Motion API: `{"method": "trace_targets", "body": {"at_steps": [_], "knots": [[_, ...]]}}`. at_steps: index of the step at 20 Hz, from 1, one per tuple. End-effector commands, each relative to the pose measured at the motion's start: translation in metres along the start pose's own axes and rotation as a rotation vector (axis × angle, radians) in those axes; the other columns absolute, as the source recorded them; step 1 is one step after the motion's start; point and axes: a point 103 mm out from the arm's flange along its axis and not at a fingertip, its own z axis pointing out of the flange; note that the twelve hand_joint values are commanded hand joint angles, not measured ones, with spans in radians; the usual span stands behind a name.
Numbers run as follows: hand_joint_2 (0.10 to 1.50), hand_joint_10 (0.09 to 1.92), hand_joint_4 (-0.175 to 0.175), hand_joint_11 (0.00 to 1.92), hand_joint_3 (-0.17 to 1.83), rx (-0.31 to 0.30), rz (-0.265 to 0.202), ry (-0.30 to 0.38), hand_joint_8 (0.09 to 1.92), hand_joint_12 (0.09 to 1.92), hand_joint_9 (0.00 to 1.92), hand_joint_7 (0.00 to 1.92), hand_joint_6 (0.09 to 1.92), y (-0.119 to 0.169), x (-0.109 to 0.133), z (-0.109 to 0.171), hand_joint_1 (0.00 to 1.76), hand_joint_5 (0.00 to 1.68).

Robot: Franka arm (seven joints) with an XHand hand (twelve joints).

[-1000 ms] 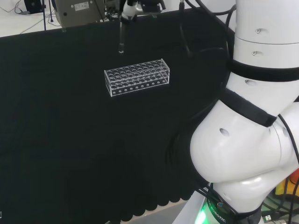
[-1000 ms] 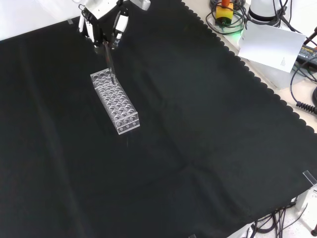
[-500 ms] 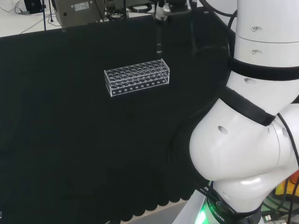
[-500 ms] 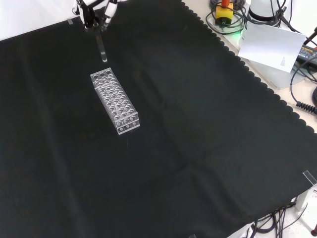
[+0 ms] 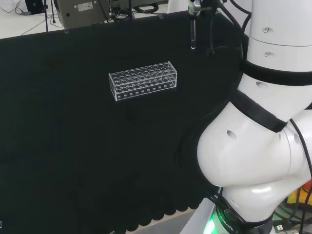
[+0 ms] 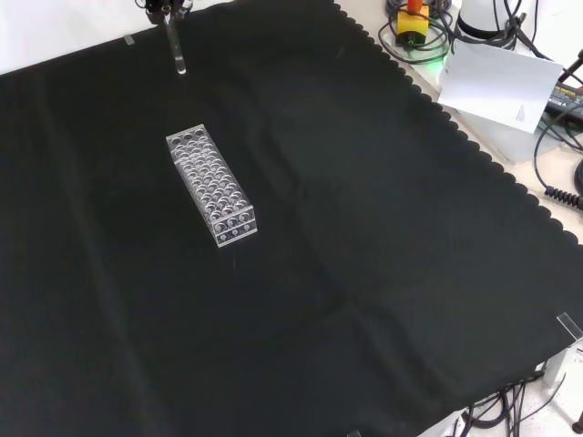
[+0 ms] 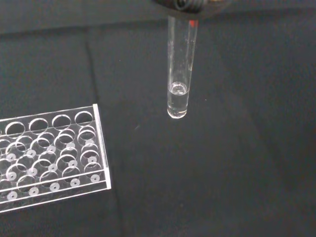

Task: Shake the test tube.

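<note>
Robot hand mostly cropped, grip unclear.

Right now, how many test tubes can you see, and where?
1. The test tube hangs upright from the hand, above the cloth and off to one side of the clear rack. The rack's holes look empty, though clear glass could hide there.

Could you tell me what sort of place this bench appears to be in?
Most likely a robotics lab set up for chemistry handling: a clear test tube with a little liquid hangs above black cloth, a clear tube rack stands there, and cables and equipment line the edge.
</note>
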Motion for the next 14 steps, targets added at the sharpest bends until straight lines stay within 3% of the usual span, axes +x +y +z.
{"method": "trace_targets", "body": {"at_steps": [1,8,14], "knots": [[1.03,0.09,-0.175,0.73,-0.17,-0.003,-0.017,0.026,0.72,1.20,1.45,1.38,0.32,0.000,0.011,0.001,1.42,1.32],[1.03,0.09,-0.175,0.73,-0.17,-0.013,-0.099,0.078,0.72,1.20,1.45,1.38,0.32,-0.003,0.053,-0.001,1.42,1.32],[1.03,0.09,-0.175,0.73,-0.17,-0.020,-0.178,0.074,0.72,1.20,1.45,1.38,0.32,-0.004,0.090,-0.003,1.42,1.32]]}}
